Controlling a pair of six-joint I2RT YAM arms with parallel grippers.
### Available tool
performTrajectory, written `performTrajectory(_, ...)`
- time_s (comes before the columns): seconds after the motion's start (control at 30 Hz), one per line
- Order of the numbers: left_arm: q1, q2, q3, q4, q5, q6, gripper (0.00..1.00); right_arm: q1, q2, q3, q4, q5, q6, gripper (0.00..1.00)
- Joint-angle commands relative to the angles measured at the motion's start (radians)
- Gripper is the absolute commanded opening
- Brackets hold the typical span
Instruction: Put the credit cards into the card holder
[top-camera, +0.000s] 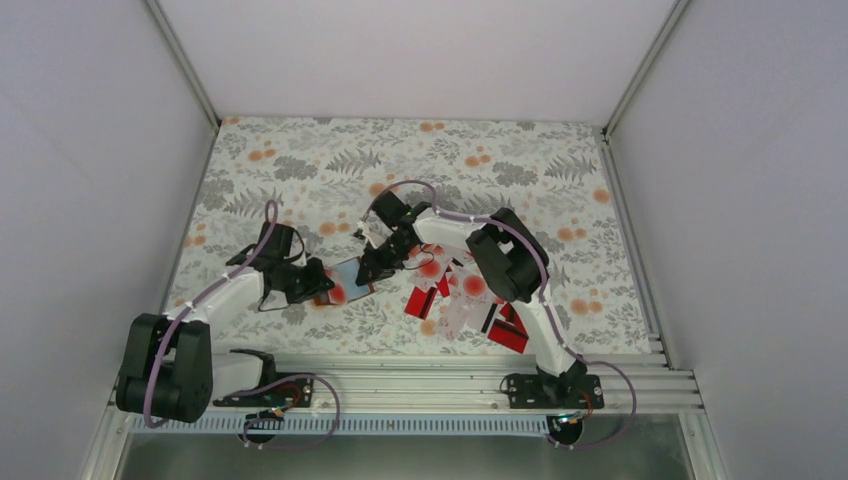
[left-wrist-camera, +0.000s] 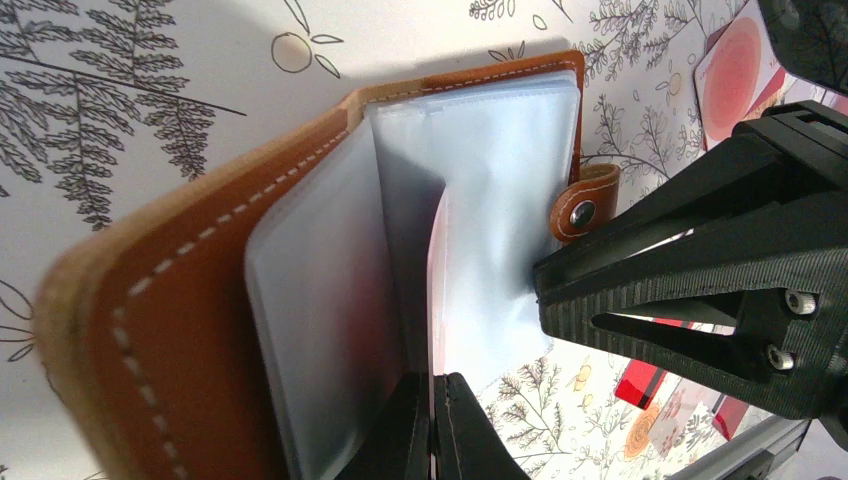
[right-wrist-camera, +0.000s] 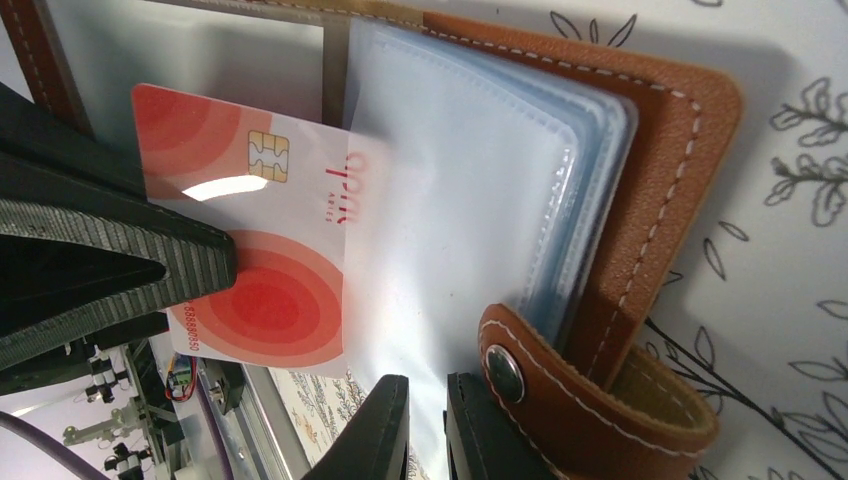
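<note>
Carefully, on the table (top-camera: 300, 180), left end effector (left-wrist-camera: 433, 385) pinches a thin, stiff, likely slippery card (right-wrist-camera: 270, 220) by its outer edge, partly inside the card holder (right-wrist-camera: 660, 180); right end effector (right-wrist-camera: 428, 385) rests on a floppy clear pocket (right-wrist-camera: 450, 200).

The card holder (right-wrist-camera: 660, 170) is a brown leather wallet with white stitching and a snap tab, lying open with its pale blue-grey pockets fanned up. One white card (right-wrist-camera: 270, 250) with red blotches and a chip sits partway in a clear pocket, about half sticking out. The other credit cards (top-camera: 425, 300) — solid red and white blotchy ones — lie in a loose overlapping heap just right of it.
</note>
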Motion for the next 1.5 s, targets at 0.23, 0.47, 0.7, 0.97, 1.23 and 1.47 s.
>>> performTrajectory(0.23,0.019,0.025,-0.004,0.043,-0.027,0.006,0.02,0.009,0.024,-0.04,-0.065,0.089,-0.025,0.11)
performTrajectory(0.47,0.02,0.027,-0.003,0.069,-0.04,-0.003,0.02,0.008,0.027,-0.036,-0.077,0.092,-0.04,0.11)
performTrajectory(0.7,0.021,0.017,-0.023,0.089,-0.046,-0.02,0.02,0.006,0.031,-0.032,-0.089,0.093,-0.053,0.11)
performTrajectory(0.97,0.02,0.002,-0.05,0.13,-0.052,-0.046,0.02,0.005,0.035,-0.029,-0.099,0.092,-0.062,0.11)
performTrajectory(1.23,0.021,0.001,-0.081,0.181,-0.031,-0.06,0.02,0.003,0.035,-0.024,-0.108,0.095,-0.071,0.11)
performTrajectory(1.47,0.02,-0.013,-0.101,0.193,-0.03,-0.06,0.02,-0.009,0.015,0.037,-0.168,0.092,-0.083,0.15)
